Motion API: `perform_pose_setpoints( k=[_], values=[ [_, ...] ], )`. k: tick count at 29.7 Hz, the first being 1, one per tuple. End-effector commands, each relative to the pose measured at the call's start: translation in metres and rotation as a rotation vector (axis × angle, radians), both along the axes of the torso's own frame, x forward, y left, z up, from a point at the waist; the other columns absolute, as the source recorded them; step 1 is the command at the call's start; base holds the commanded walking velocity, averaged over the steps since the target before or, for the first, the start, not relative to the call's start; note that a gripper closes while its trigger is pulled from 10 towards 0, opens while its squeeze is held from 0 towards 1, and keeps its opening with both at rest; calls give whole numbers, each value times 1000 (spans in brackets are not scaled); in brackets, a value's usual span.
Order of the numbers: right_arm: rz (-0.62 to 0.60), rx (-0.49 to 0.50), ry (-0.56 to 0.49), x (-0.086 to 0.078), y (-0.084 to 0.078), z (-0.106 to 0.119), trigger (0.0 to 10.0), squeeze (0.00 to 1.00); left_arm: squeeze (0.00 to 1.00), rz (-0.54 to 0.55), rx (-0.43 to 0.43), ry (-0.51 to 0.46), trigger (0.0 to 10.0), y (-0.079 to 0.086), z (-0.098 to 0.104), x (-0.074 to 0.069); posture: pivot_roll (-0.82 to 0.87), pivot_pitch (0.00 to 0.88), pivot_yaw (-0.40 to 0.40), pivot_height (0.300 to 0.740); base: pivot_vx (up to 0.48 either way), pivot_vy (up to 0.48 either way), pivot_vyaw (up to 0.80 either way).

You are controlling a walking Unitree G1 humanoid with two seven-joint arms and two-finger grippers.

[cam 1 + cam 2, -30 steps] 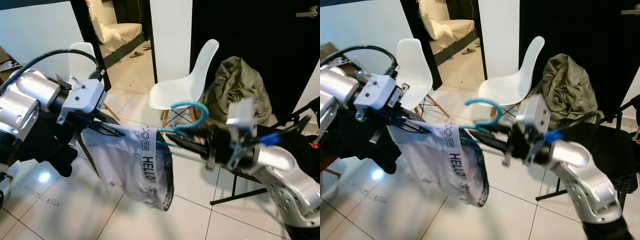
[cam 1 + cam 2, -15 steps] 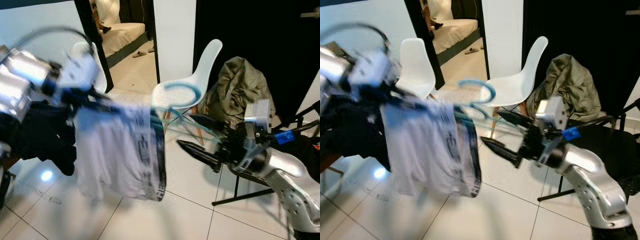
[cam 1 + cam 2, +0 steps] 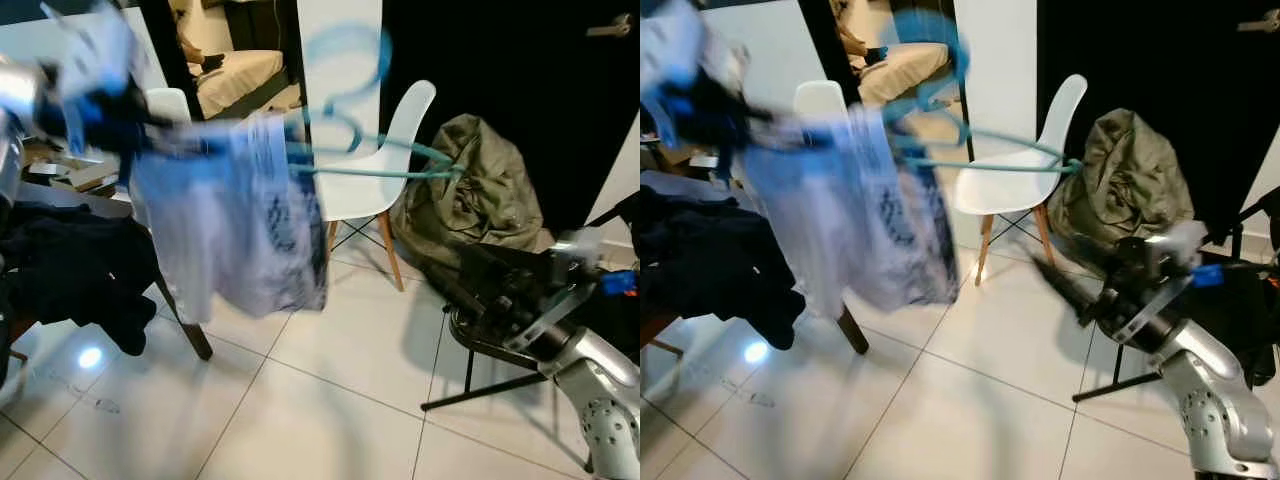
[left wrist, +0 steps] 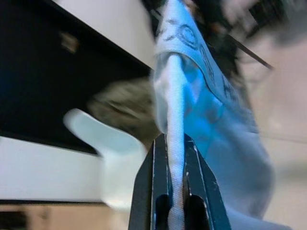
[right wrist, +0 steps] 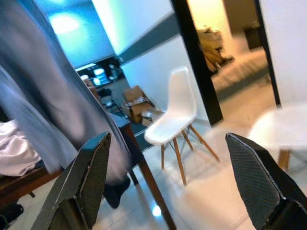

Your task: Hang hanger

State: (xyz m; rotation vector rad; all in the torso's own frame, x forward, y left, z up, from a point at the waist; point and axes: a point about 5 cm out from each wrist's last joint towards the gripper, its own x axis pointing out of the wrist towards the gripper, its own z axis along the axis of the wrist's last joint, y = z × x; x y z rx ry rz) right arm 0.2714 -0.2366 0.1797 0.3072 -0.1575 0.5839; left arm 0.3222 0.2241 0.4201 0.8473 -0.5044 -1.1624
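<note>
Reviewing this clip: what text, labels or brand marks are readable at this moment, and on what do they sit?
Nothing reads clearly.
Dark lettering on the white garment hanging from the teal hanger: motion-blurred, unreadable.
Print on the garment's waistband in the left wrist view, just beyond the left end effector shut on the cloth: round letter-like shapes, too blurred to spell out.

Silver jointed right arm [image 3: 590, 375] with rounded metal shells, blue tag at its wrist, right gripper [image 5: 168, 187] of two long black fingers with cross-hatched pads [image 5: 249, 172]
</note>
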Motion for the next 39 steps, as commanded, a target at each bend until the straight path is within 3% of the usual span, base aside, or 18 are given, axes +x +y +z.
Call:
perform_pose_setpoints(
  k=[1,2,3,4,5,8,11,16,19,30,34,38,39],
  values=[
    [34,-13,70,2,14,-15,10000,0,0,-8,-79,-6,0,1,2,2,-20,8,113,740,0,0,0],
    [34,-13,70,2,14,-15,10000,0,0,-8,-79,-6,0,1,2,2,-20,8,113,740,0,0,0],
    [55,-17,97,4,26,-20,10000,0,0,-30,-121,-17,0,-1,6,2,-27,10,112,740,0,0,0],
    [87,2,122,7,48,-26,10000,0,0,-68,-173,-29,0,-6,10,1,-29,10,112,740,0,0,0],
    [87,2,122,7,48,-26,10000,0,0,-68,-173,-29,0,-6,10,1,-29,10,112,740,0,0,0],
    [111,62,117,10,70,-26,10000,0,0,-89,-188,-35,0,-11,10,2,-31,9,115,740,0,0,0],
    [153,179,63,8,80,-15,10000,0,0,-100,-195,-30,0,-14,10,3,-38,9,127,740,0,0,0],
    [202,243,14,3,85,-8,10000,0,0,-110,-198,-30,0,-16,10,4,-40,10,130,740,0,0,0],
    [149,258,32,8,87,-9,10000,0,0,-134,-211,-38,0,-20,12,4,-47,5,131,740,0,0,0],
    [141,244,52,10,93,-12,10000,0,0,-150,-220,-45,0,-23,13,4,-46,1,129,740,0,0,0],
    [174,265,54,3,93,-18,10000,0,0,-156,-216,-51,0,-24,16,2,-42,0,127,740,0,0,0],
    [283,325,46,-11,100,-19,10000,8,0,-163,-217,-52,0,-25,16,2,-44,0,127,740,0,0,0],
    [299,335,43,-13,102,-20,10000,451,0,-165,-218,-53,0,-26,16,2,-44,0,129,740,0,0,0]
  ],
)
